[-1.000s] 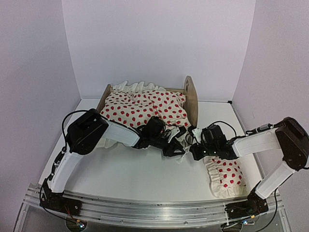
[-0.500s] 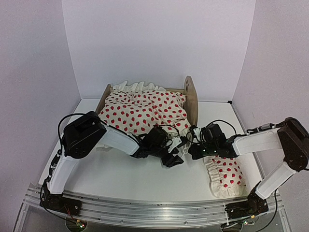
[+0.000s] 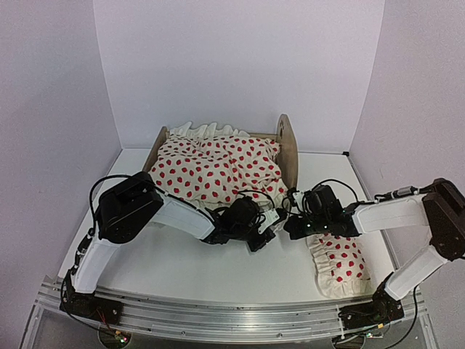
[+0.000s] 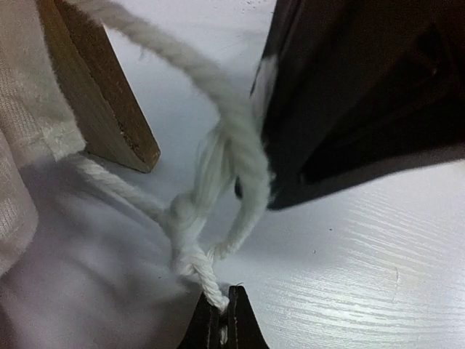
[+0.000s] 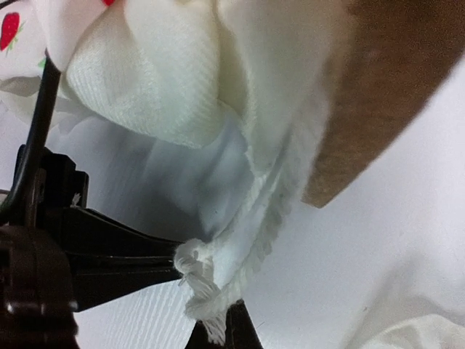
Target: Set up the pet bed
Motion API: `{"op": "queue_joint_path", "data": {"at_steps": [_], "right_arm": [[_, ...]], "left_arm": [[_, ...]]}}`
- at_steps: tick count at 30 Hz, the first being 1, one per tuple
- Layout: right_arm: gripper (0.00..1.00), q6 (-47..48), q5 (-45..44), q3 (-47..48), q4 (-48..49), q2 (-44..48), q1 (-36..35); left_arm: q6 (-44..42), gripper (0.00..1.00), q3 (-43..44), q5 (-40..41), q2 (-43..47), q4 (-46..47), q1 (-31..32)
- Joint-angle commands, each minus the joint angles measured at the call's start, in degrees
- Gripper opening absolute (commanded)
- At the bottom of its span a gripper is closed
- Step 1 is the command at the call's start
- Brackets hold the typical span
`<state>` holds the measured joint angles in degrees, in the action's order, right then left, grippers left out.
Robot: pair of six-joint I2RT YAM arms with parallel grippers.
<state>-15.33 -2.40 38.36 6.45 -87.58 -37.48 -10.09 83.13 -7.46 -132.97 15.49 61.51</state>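
Two robot arms are working at the near right corner of the pet bed (image 3: pixel 288 149), which is standing at the back of the table (image 3: pixel 218 269) under a red-spotted blanket (image 3: pixel 218 163). The blanket is hiding any mattress. The left gripper (image 4: pixel 224 320) is lying low on the table with its fingers clenched on the tip of a white knotted cord (image 4: pixel 232 145), just beside a wooden bed leg (image 4: pixel 109 109). The right gripper (image 5: pixel 218 331), facing it closely, is pinching a frayed white tassel (image 5: pixel 200 283) at the blanket's hem. A matching pillow (image 3: pixel 340 265) is waiting on the table to the right. The arms appear to be fastening or straightening the blanket's corner ties. The next move is likely calling for both arms to be drawing gently in step, without dragging the blanket off the frame.
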Motion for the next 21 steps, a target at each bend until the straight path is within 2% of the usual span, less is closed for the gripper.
{"op": "queue_joint_path", "data": {"at_steps": [1, 5, 12, 21], "right_arm": [[0.0, 0.8, -4.92, 3.9, -8.33, 5.07, 2.54], [0.0, 4.37, -8.66, 7.29, -14.04, 8.21, 3.56], [0.0, 8.65, -11.67, 12.86, -17.15, 9.47, 4.82], [0.0, 15.36, -14.62, 25.31, -20.93, 10.18, 5.31]], "left_arm": [[-0.31, 0.0, -1.21, 2.5, 3.47, -7.74, -0.77], [-2.39, 0.0, -0.98, -0.95, 8.67, -12.8, -3.87], [-7.62, 0.0, -4.64, -2.58, 14.48, -18.77, -9.42], [-12.93, 0.0, -11.33, -4.6, 20.01, -17.82, -10.73]]}}
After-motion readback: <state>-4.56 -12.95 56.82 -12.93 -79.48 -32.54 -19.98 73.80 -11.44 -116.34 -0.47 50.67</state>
